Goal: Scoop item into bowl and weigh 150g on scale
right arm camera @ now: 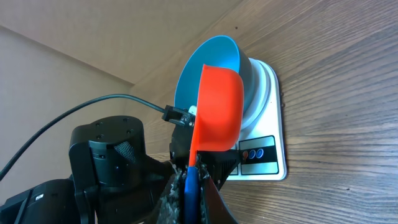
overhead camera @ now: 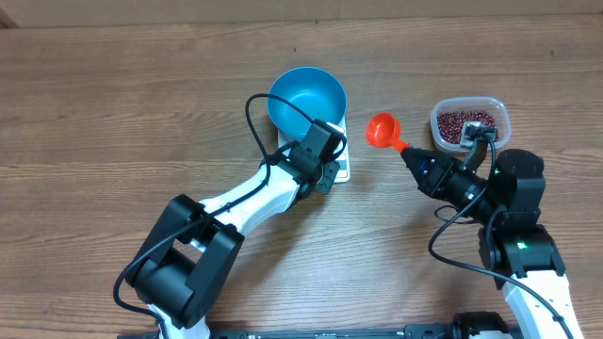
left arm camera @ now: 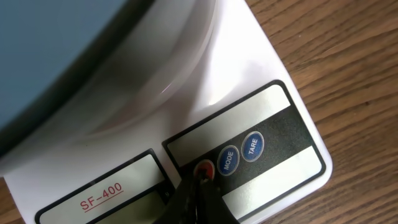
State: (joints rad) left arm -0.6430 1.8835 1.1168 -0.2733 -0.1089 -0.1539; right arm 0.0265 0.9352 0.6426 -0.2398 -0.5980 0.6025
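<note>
The left gripper (left arm camera: 198,190) is clenched empty, its tip at the red button (left arm camera: 203,168) of the scale (left arm camera: 273,81), low in the frame. The right gripper (right arm camera: 189,180) clamps the orange scoop (right arm camera: 216,109) by its handle. The blue bowl (overhead camera: 306,99) sits on the scale, upper centre overhead; the beans (overhead camera: 460,123) lie in the clear tub (overhead camera: 502,111), upper right.

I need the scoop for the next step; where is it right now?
In the overhead view, the orange scoop is right of centre, held by the right claw, between the blue bowl and the tub of beans.
</note>
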